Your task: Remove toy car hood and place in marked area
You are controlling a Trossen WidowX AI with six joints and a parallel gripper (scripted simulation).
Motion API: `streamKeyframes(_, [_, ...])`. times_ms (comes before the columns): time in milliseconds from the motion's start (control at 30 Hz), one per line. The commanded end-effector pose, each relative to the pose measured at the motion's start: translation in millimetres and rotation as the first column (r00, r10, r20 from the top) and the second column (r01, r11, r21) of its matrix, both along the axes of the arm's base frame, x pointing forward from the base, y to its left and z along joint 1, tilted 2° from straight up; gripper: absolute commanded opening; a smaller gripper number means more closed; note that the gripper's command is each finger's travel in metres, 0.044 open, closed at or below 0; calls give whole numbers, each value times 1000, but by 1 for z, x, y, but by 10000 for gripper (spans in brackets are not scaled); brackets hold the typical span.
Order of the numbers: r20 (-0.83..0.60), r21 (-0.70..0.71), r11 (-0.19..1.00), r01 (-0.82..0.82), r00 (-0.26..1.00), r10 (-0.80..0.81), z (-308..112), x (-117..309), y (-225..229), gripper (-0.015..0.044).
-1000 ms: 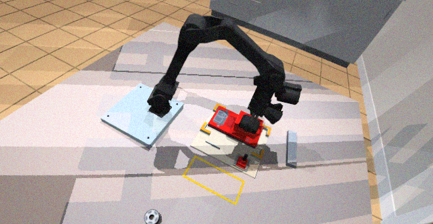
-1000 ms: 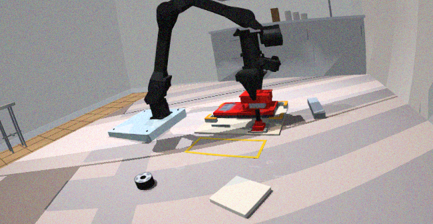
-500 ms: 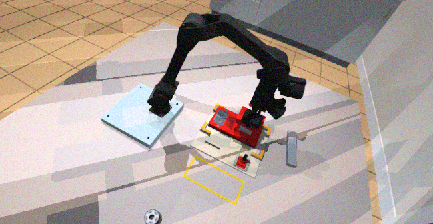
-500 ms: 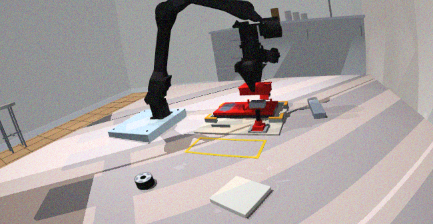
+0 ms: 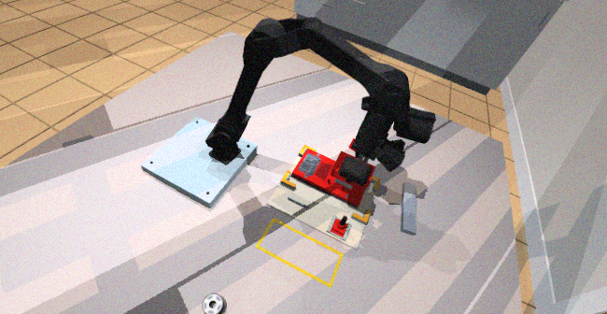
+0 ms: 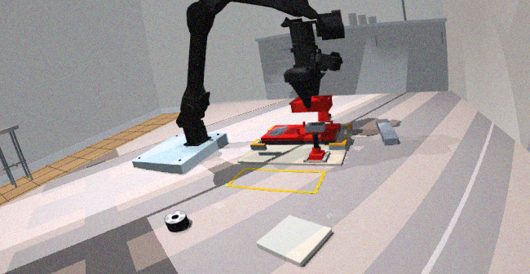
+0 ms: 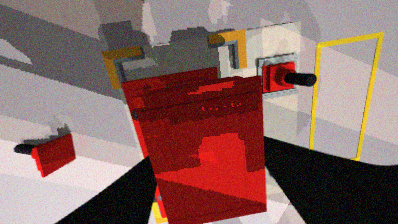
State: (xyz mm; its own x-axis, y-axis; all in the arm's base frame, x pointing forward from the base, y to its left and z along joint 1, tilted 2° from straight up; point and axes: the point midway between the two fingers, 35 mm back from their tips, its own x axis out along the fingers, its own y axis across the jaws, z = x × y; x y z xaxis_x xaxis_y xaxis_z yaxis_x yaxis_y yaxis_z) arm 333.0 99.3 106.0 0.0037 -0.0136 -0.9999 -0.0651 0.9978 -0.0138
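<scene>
The red hood is off the car and held in the air above it, with a clear gap in the exterior view. My gripper is shut on the hood, one black finger at each side. The red toy car lies below, between yellow corner brackets; the hood hides much of it in the wrist view. The marked area, a yellow outline, lies on the table beside the car's board, with nothing inside it.
A red block with a black knob stands on the pale board. Another red piece stands across the car. A grey bar, a wheel and a pale tile lie around.
</scene>
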Motion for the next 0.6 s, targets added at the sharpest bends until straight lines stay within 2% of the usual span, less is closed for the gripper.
streamKeyframes(0, [1, 0, 1000, -4, 1000, 4, 1, 3, -15, 0])
streamKeyframes(567, [3, -5, 1000, -3, 1000, 3, 5, 8, -88, 0])
